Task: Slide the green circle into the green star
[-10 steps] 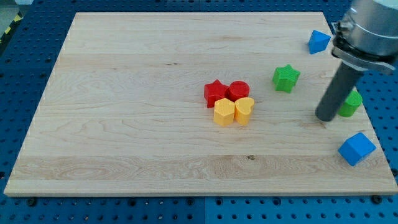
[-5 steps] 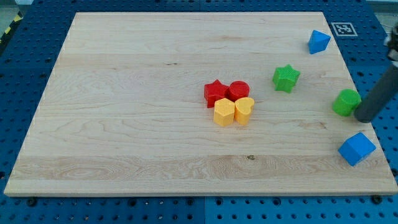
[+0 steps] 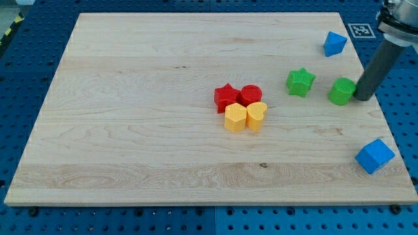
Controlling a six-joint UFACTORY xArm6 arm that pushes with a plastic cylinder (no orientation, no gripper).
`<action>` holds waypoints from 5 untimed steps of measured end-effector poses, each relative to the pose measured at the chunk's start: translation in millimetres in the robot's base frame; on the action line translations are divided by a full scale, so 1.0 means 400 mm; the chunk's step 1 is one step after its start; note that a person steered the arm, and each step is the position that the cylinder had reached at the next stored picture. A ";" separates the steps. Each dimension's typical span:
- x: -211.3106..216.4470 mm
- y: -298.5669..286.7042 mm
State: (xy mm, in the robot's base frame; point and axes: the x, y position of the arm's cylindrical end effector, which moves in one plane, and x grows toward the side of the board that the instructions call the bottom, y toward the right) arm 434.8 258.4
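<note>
The green circle lies on the wooden board at the view's right. The green star lies a short way to its left, with a small gap between them. My tip rests against the right side of the green circle. The dark rod rises from there toward the view's top right corner.
A red star, a red circle, a yellow hexagon-like block and a yellow heart sit clustered at the board's centre. A blue block lies at the top right and a blue cube at the bottom right.
My tip went around to the right side of the green circle and pushed it up and to the left, closer to the green star. The other blocks have not moved.
</note>
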 end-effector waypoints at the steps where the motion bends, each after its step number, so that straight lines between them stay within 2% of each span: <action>1: -0.008 -0.099; 2: -0.008 -0.107; 4: 0.064 -0.100; 5: 0.018 -0.166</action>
State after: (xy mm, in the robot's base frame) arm 442.0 192.0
